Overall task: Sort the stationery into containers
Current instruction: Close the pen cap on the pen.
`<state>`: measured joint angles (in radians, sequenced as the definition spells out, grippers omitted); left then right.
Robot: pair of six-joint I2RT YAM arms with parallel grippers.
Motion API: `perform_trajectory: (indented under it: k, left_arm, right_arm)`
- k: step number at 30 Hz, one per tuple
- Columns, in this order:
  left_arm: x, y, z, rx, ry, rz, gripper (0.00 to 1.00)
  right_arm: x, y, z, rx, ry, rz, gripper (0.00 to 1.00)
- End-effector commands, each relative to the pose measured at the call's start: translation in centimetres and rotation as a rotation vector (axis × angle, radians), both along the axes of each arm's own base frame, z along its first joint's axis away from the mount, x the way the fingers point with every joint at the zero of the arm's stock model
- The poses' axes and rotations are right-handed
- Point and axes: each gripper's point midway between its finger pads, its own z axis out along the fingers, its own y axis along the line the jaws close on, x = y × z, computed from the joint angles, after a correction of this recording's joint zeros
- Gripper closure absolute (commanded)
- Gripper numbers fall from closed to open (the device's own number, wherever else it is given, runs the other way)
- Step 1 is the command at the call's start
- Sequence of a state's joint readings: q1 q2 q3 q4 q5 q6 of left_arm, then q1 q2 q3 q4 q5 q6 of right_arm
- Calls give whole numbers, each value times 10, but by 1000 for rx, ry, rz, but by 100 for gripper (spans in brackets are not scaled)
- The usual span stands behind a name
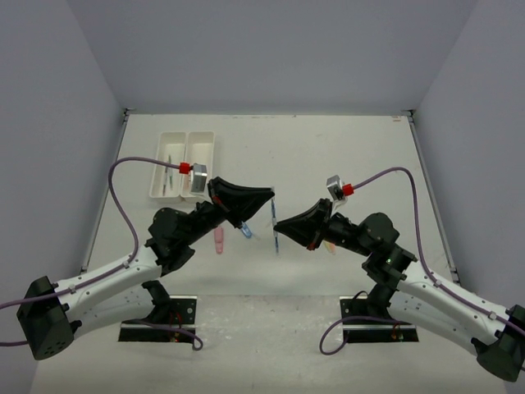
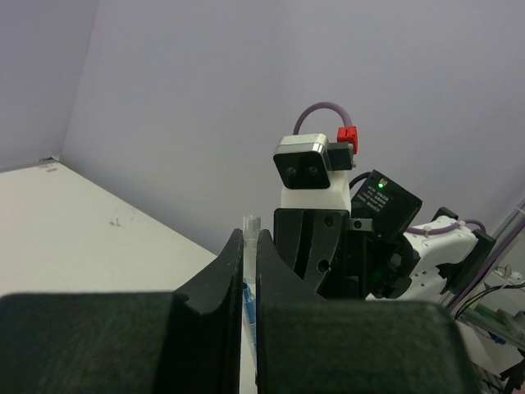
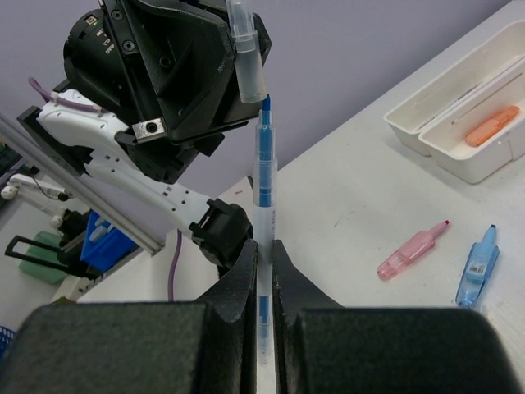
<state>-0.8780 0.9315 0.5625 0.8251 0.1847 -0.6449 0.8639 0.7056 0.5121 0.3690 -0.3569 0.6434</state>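
My right gripper [image 1: 276, 224] [image 3: 263, 246] is shut on the clear barrel of a blue pen [image 3: 264, 176], which stands upright above the table. My left gripper [image 1: 271, 197] [image 2: 250, 238] is shut on the pen's clear cap [image 3: 246, 57] [image 2: 250, 226], held right at the pen's blue tip. The pen also shows in the top view [image 1: 274, 223]. The two joined white trays [image 1: 156, 176] [image 3: 410, 125] sit at the far left. One tray holds an orange piece [image 3: 492, 125], the other thin pens [image 1: 170, 168]. A pink piece [image 1: 219, 240] [image 3: 413, 249] and a blue piece [image 1: 245, 232] [image 3: 477, 264] lie on the table.
Yellow and orange items [image 1: 329, 245] lie partly hidden under my right arm. Grey walls close the table on three sides. The two grippers face each other at the middle of the table, a short way apart.
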Motion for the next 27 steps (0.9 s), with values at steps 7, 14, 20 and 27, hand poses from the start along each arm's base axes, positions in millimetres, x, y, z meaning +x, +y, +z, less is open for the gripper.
perform_trajectory:
  k: [7, 14, 20, 27]
  left_arm:
    - [2, 1, 11, -43, -21, 7, 100]
    - [4, 2, 8, -46, -12, 20, 100]
    - [6, 1, 11, -50, -9, 19, 100]
    - [0, -2, 5, -55, 2, -22, 100]
  right_arm:
    - [-4, -3, 31, 56, -71, -1, 100]
    - [-5, -7, 33, 57, -79, -10, 100]
    - [-5, -6, 30, 54, -72, -4, 100]
    - [0, -12, 44, 69, -96, -54, 100]
